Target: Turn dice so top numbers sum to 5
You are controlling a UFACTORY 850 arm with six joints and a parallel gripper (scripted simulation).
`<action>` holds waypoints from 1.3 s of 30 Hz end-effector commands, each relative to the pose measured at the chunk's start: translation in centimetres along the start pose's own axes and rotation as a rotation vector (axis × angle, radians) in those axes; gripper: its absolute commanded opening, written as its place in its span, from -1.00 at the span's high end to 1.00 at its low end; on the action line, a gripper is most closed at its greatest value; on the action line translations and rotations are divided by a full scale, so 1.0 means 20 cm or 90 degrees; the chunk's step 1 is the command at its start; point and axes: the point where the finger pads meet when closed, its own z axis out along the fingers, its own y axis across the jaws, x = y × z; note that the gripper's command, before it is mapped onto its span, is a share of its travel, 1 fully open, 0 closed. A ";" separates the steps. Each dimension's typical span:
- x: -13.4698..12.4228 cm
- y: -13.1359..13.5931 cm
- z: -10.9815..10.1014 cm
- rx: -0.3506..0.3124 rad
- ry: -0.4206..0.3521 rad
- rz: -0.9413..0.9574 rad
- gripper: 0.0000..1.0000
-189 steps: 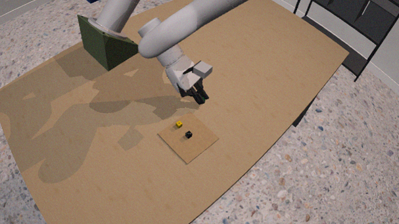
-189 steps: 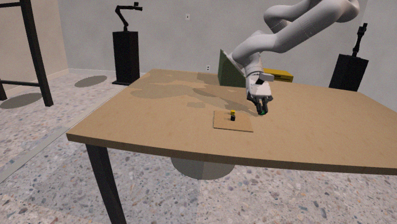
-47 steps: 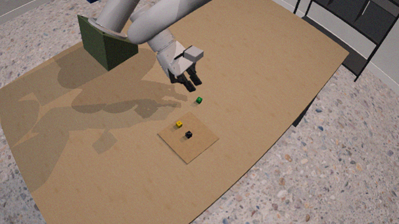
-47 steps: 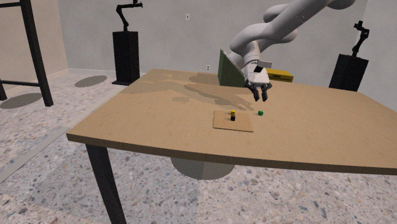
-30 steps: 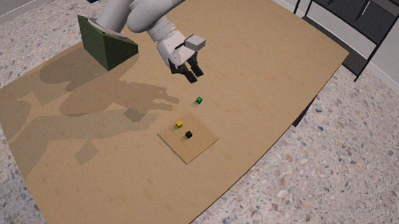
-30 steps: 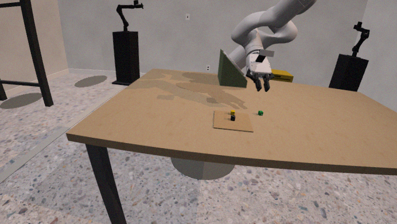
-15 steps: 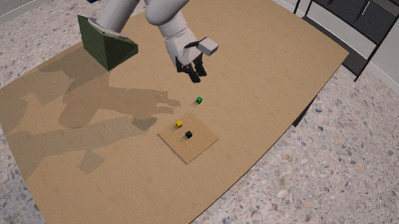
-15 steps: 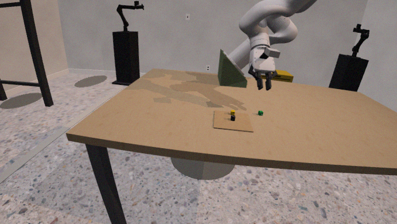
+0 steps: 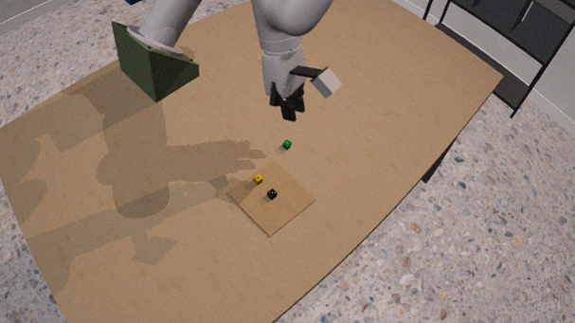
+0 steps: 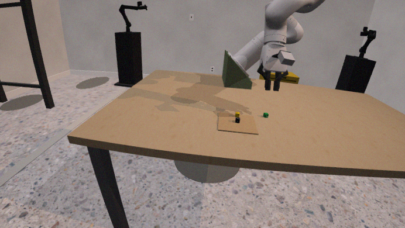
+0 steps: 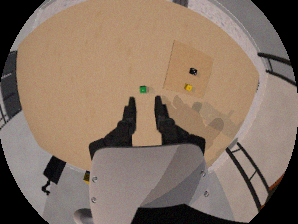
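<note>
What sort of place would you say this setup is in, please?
Probably a robotics lab or test room: a wooden table carries a mounted arm, two small robot arms on black pedestals stand by the wall, and metal shelving sits on a terrazzo floor.

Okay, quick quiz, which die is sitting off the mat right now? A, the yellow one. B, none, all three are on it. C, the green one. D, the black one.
C: the green die lies on the bare table beyond the mat, while the yellow die and black die rest on it.

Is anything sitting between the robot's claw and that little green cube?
No. The gripper hangs above the green die; the exterior view shows only air and bare table between.
</note>
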 end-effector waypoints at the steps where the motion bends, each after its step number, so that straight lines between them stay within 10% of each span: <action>1: 0.05 -0.01 0.00 0.016 -0.109 0.007 0.38; 15: 0.10 -0.01 -0.01 0.015 -0.207 0.006 0.38; 16: 0.10 -0.01 -0.01 0.015 -0.207 0.006 -1.00; 39: 0.09 -0.01 0.00 0.030 -0.206 -0.086 -1.00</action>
